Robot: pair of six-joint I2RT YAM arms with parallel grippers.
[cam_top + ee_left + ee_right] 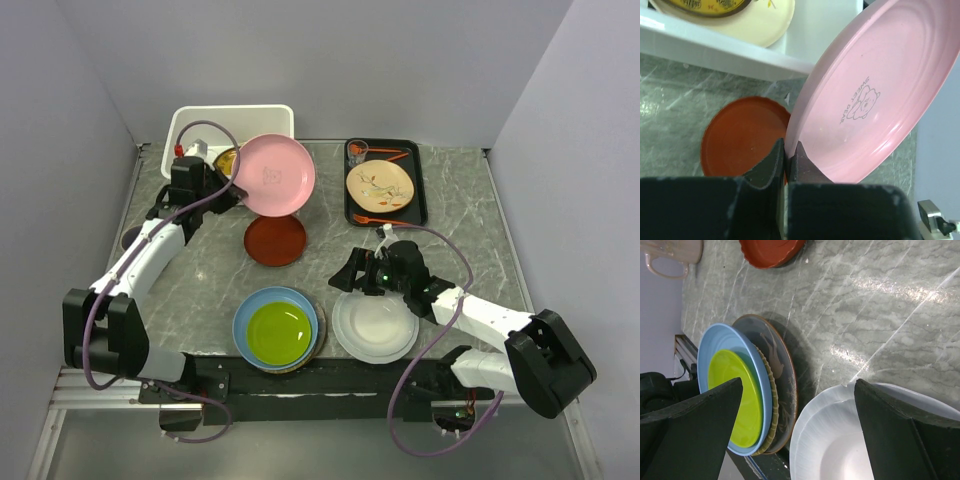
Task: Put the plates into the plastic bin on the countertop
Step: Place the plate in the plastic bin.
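My left gripper (pixel 232 192) (pixel 787 150) is shut on the rim of the pink plate (pixel 278 175) (pixel 875 95). It holds the plate tilted, above the countertop (pixel 200 270) beside the white plastic bin (pixel 235 112) (pixel 715 50). A cream plate (pixel 760 25) and a gold-patterned brown plate (pixel 705 5) lie in the bin. The red-brown plate (pixel 275 240) (pixel 740 135) lies below the pink one. My right gripper (pixel 355 275) (pixel 799 384) is open and empty above the far edge of the white plate (pixel 375 327) (pixel 840 440). The lime green plate (pixel 279 333) (pixel 737 400) sits on the blue plate (pixel 245 320) (pixel 715 347), over the dark deer plate (pixel 777 365).
A flat black tray (pixel 420 180) at the back right holds a peach flower-painted plate (pixel 379 183) and orange cutlery. Grey walls close the left, back and right sides. A pale handled cup (pixel 670 255) stands at the countertop's left edge.
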